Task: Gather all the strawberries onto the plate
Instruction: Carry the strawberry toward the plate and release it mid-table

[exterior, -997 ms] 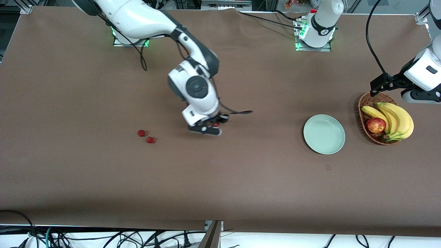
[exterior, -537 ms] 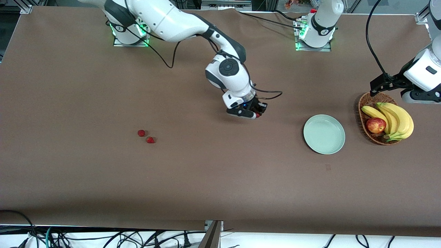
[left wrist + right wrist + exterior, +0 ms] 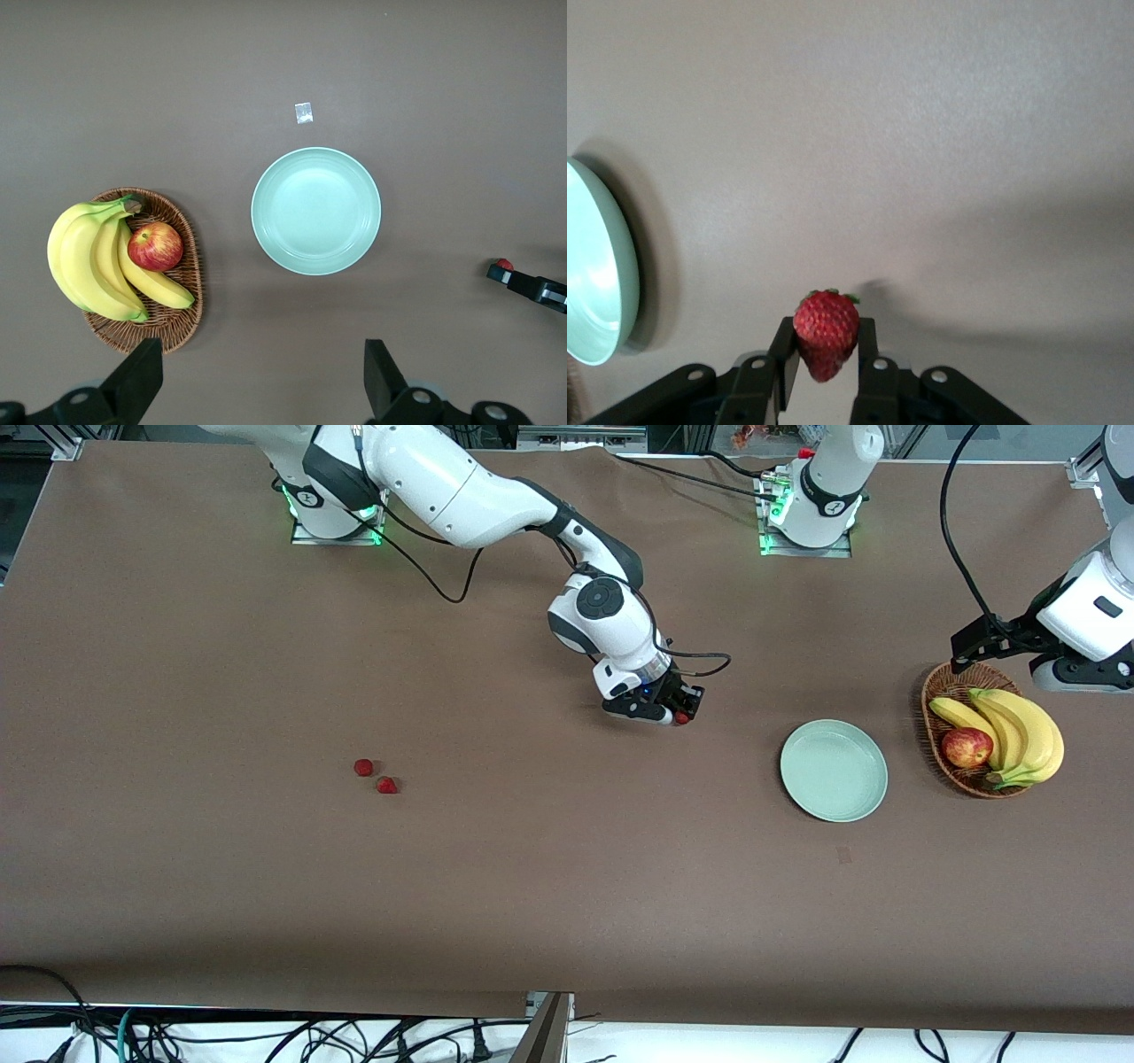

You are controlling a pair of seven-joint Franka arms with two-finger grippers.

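My right gripper is shut on a red strawberry and holds it in the air over the bare table, between the table's middle and the pale mint-green plate. The strawberry also shows in the front view and, tiny, in the left wrist view. Two more strawberries lie side by side on the table toward the right arm's end. The plate shows empty in the left wrist view, and its edge shows in the right wrist view. My left gripper is open, high above the table by the basket.
A brown wicker basket holds bananas and a red apple, beside the plate toward the left arm's end. A small pale tag lies on the brown cloth near the plate. Cables hang along the table's near edge.
My right arm has carried the strawberry from near the other two berries across the table toward the plate. The left arm has not moved.
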